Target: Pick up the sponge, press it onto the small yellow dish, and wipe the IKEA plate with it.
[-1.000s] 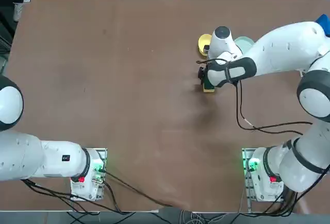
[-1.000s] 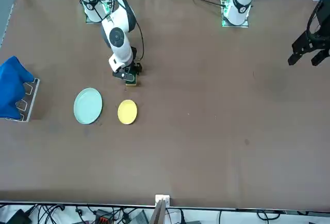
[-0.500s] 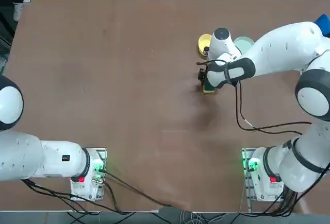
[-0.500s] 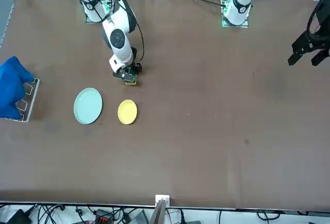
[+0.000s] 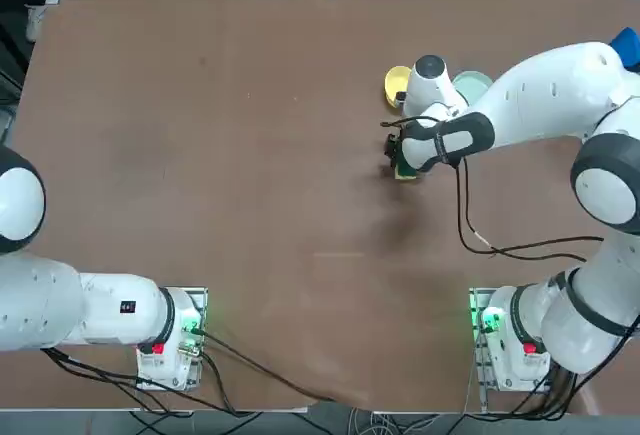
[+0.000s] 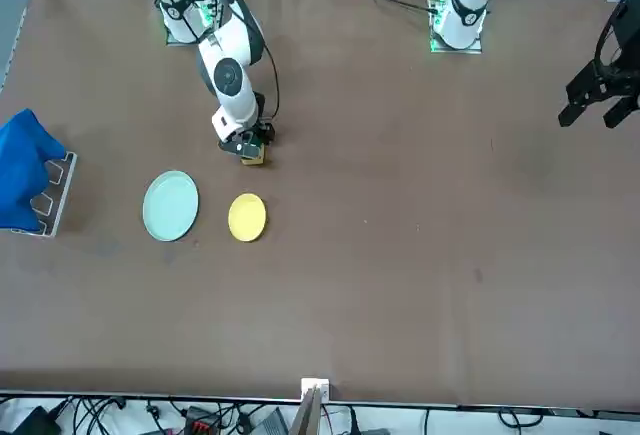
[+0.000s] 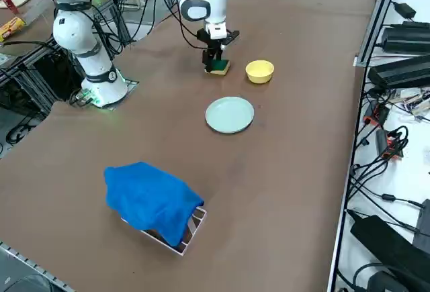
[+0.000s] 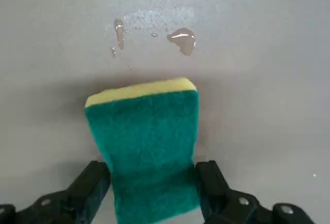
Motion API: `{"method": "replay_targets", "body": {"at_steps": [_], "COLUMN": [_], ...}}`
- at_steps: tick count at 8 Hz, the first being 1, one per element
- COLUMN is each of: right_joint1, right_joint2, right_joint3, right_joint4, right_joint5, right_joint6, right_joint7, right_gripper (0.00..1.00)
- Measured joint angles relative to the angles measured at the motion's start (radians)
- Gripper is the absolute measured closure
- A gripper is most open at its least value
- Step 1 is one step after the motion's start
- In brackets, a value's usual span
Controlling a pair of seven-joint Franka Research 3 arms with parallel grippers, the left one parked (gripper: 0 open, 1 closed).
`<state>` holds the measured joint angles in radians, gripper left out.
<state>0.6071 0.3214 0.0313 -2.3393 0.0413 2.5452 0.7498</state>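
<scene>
- Your right gripper (image 8: 153, 193) points down over the sponge (image 8: 147, 152), its black fingers (image 8: 90, 188) spread wide, one on each long side of the block; whether they touch its sides you cannot tell.
- The sponge lies flat on the brown table (image 5: 200, 155): a rectangular block with a fuzzy dark green scouring face up and a strip of yellow foam showing at its far end.
- A few glossy drops of liquid (image 8: 181, 39) sit on the table just beyond the sponge.
- The small yellow dish (image 7: 259, 71), round and bowl-like with a smooth surface, stands near the sponge but apart from it.
- The IKEA plate (image 7: 230, 115), a wider pale mint-green round with a raised rim, rests beside the dish, not touching it.
- A crumpled blue cloth (image 7: 151, 201) drapes over a small rack near the table's edge, well apart from the dishes.
</scene>
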Motion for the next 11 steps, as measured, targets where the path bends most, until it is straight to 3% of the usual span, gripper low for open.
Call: {"method": "replay_targets", "body": {"at_steps": [4,5,10,11], "right_joint1": [-0.001,-0.001,-0.002,-0.002], "right_joint2": [0.002,0.002,0.002,0.002], "right_joint3": [-0.005,-0.006,-0.007,-0.008], "right_joint4": [0.000,0.000,0.000,0.000], "right_joint5": [0.000,0.000,0.000,0.000], "right_joint6": [0.000,0.000,0.001,0.001], "right_joint7": [-0.008,-0.009,-0.010,-0.010], "right_gripper": [0.04,0.15,0.37,0.54]}}
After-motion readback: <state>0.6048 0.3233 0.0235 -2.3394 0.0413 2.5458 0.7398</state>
